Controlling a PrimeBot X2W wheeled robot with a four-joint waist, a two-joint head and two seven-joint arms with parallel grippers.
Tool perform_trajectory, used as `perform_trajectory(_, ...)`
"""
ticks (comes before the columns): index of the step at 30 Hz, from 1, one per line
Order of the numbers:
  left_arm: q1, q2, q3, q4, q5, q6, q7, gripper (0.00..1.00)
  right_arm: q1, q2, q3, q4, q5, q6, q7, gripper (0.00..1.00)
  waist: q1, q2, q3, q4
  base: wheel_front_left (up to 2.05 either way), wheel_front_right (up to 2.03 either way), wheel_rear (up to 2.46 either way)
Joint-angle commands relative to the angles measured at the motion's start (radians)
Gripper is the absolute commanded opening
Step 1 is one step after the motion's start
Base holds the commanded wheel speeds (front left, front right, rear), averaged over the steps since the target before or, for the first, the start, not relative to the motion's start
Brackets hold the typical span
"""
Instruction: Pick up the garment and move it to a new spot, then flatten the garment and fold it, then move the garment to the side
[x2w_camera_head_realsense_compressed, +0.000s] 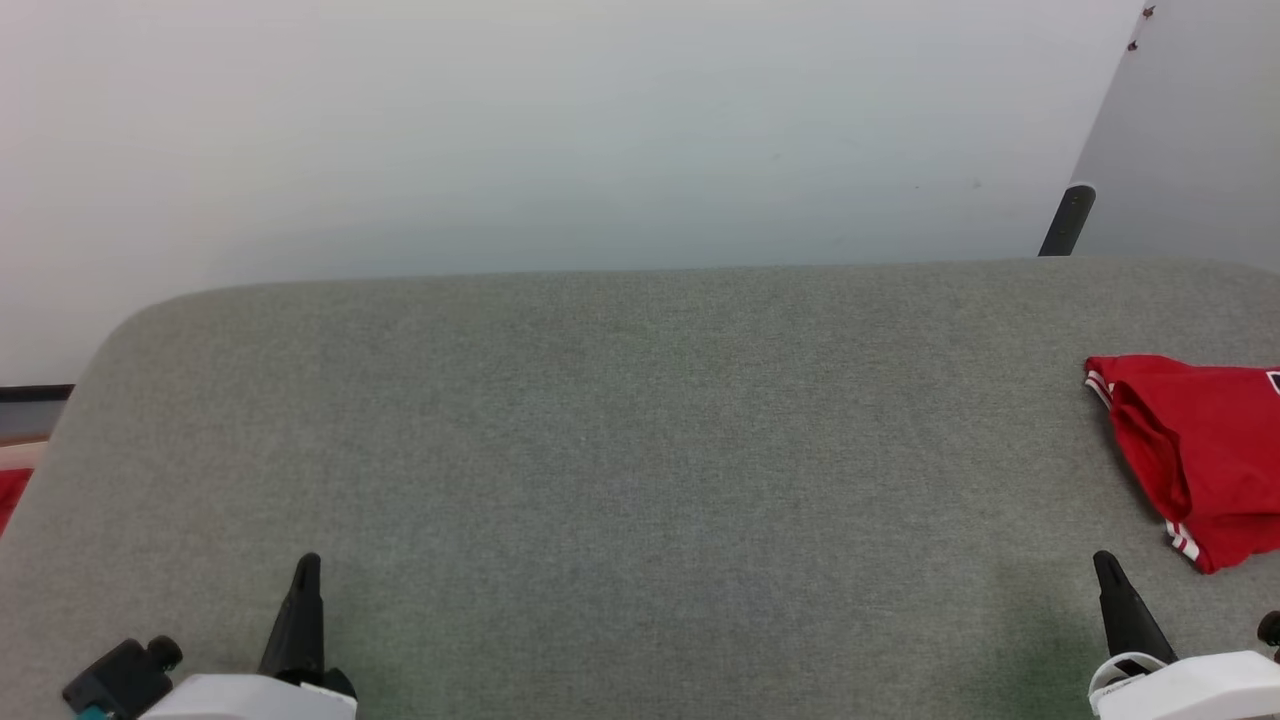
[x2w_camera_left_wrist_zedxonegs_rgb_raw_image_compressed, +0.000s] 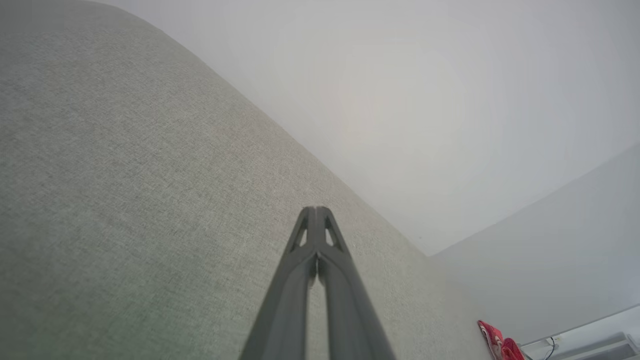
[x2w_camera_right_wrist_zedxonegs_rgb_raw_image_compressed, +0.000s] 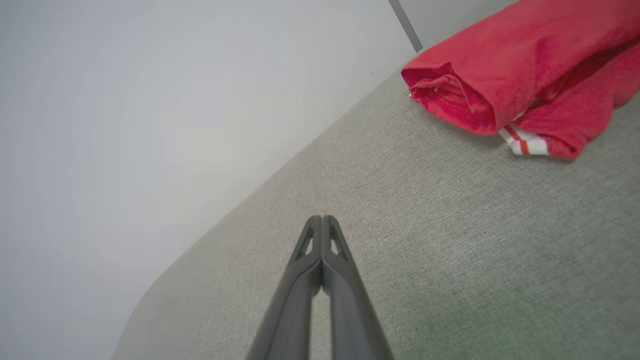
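The garment (x2w_camera_head_realsense_compressed: 1200, 450) lies folded in a compact red bundle at the right edge of the grey felt table (x2w_camera_head_realsense_compressed: 640, 450), with red-and-white striped trim showing at its near corner. In the right wrist view the garment (x2w_camera_right_wrist_zedxonegs_rgb_raw_image_compressed: 520, 75) sits at the upper right, well clear of my right gripper (x2w_camera_right_wrist_zedxonegs_rgb_raw_image_compressed: 321, 218), whose fingers are pressed together with nothing between them. In the head view my right gripper (x2w_camera_head_realsense_compressed: 1103, 560) stands at the lower right, just in front of the bundle. My left gripper (x2w_camera_head_realsense_compressed: 307, 562) is at the lower left, far from the shirt, its tips (x2w_camera_left_wrist_zedxonegs_rgb_raw_image_compressed: 316, 210) shut and empty.
A pale wall runs behind the table's far edge. A dark post (x2w_camera_head_realsense_compressed: 1066, 220) and a grey panel (x2w_camera_head_realsense_compressed: 1190, 150) stand at the back right. Something red (x2w_camera_head_realsense_compressed: 10, 495) shows past the table's left edge. In the left wrist view the shirt's edge (x2w_camera_left_wrist_zedxonegs_rgb_raw_image_compressed: 492, 335) shows far off.
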Motion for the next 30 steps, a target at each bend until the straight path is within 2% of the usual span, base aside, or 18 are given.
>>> perform_trajectory(1, -0.024, 0.003, 0.006, -0.01, -0.026, -0.001, 0.005, 0.0, -0.027, -0.002, -0.008, -0.015, 0.026, 0.0, 0.004, 0.0, 0.0, -0.0001, 0.0, 0.0, 0.0, 0.0, 0.0)
perform_trajectory(30, -0.062, -0.038, 0.017, 0.002, -0.32, -0.002, 0.093, 0.0, -0.05, 0.047, -0.044, -0.034, 0.329, 0.0, 0.079, 0.0, 0.0, -0.0001, 0.007, 0.004, 0.0, 0.0, 0.0)
